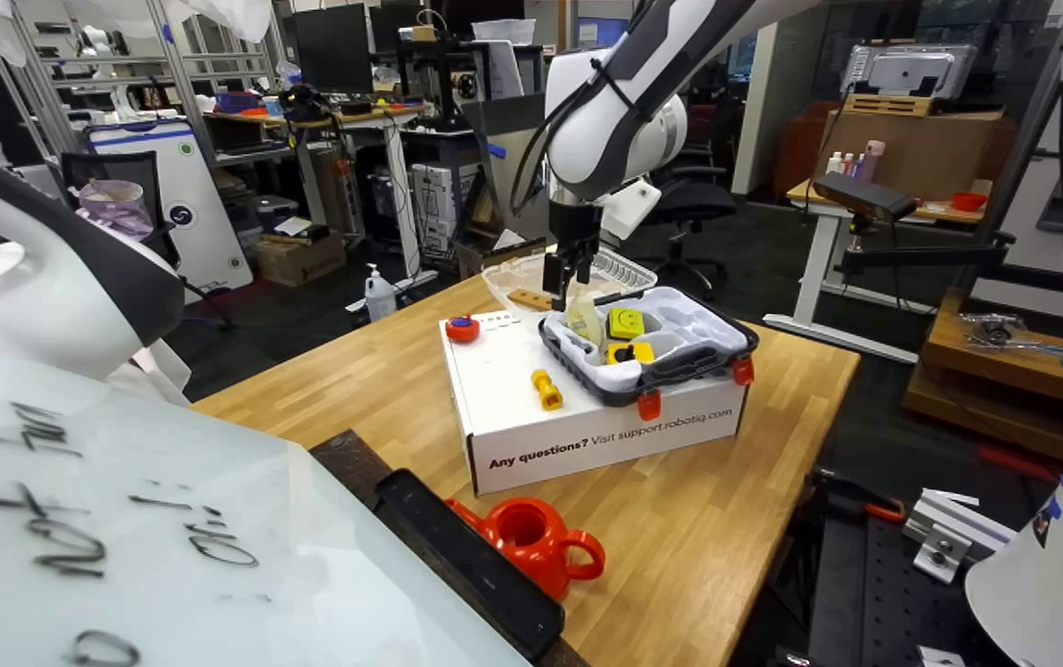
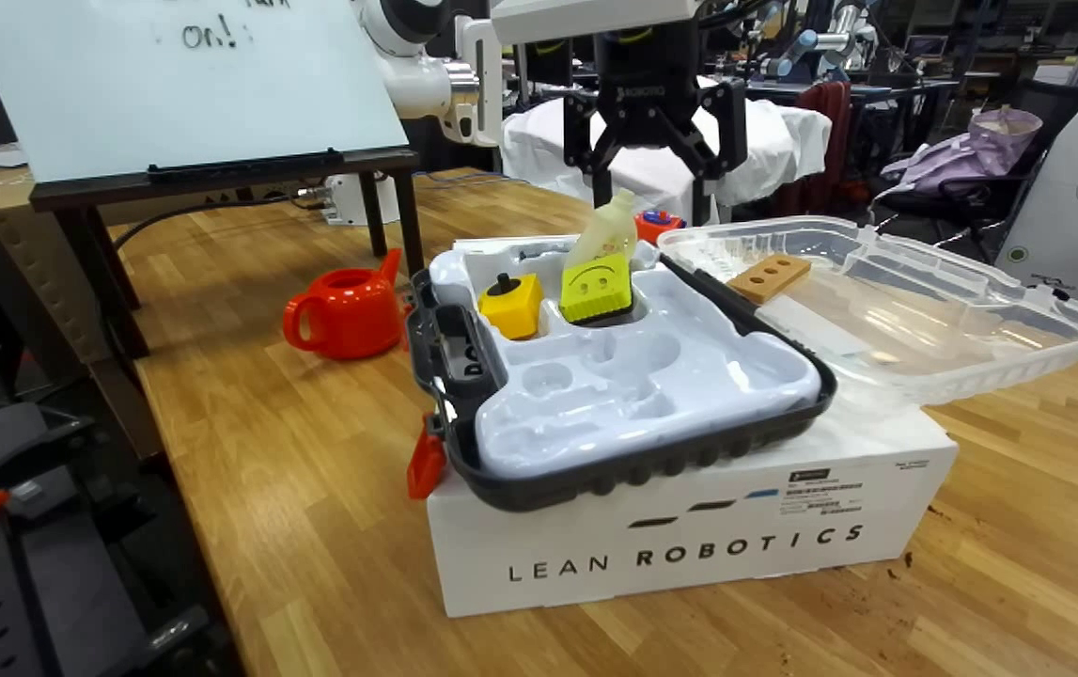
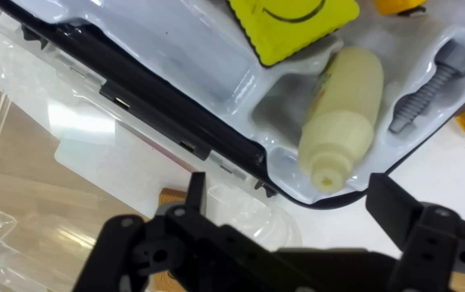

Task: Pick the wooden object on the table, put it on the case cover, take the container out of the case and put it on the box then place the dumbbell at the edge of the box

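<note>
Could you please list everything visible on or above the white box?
shallow plastic case: 1, black and grey, on cardboard box
hinged plastic cover: 1, clear, beside case
holed wooden block: 1, brown, on cover
rounded bottle: 1, pale yellow, in case
square smiley block: 1, yellow, in case
knobbed tub: 1, yellow, in case
stubby bolt: 1, grey, in case
small dumbbell: 1, yellow, on box
rounded gadget: 1, red, on box
robot arm: 1, mostly white, overhead
open gripper: 1, black, above box
</note>
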Motion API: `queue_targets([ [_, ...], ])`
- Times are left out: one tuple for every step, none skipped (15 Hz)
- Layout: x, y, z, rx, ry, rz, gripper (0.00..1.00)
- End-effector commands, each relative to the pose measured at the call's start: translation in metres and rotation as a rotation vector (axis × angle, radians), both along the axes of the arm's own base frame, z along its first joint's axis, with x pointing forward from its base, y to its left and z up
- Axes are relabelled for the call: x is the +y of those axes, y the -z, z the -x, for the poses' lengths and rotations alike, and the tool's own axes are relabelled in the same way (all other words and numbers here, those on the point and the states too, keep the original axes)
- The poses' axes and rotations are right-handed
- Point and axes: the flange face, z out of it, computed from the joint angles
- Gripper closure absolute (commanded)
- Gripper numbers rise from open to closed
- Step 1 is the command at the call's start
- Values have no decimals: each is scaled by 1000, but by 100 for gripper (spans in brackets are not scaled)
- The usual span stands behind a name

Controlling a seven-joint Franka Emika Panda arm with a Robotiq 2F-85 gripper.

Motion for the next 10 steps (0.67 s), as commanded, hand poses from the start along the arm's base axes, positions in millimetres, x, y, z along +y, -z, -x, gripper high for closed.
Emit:
queue_targets([
  [5, -19, 16, 27, -56, -13, 0],
  [6, -21, 19, 34, -63, -16, 0],
  [6, -24, 22, 45, -69, -18, 0],
  [6, -23, 24, 59, -75, -24, 0],
  [6, -20, 15, 35, -50, -8, 0],
  [6, -21, 18, 45, -54, -10, 0],
  [6, -20, 19, 49, -56, -11, 0],
  [7, -20, 19, 50, -57, -11, 0],
  [7, -20, 19, 51, -58, -11, 0],
  [7, -20, 19, 51, -58, -11, 0],
])
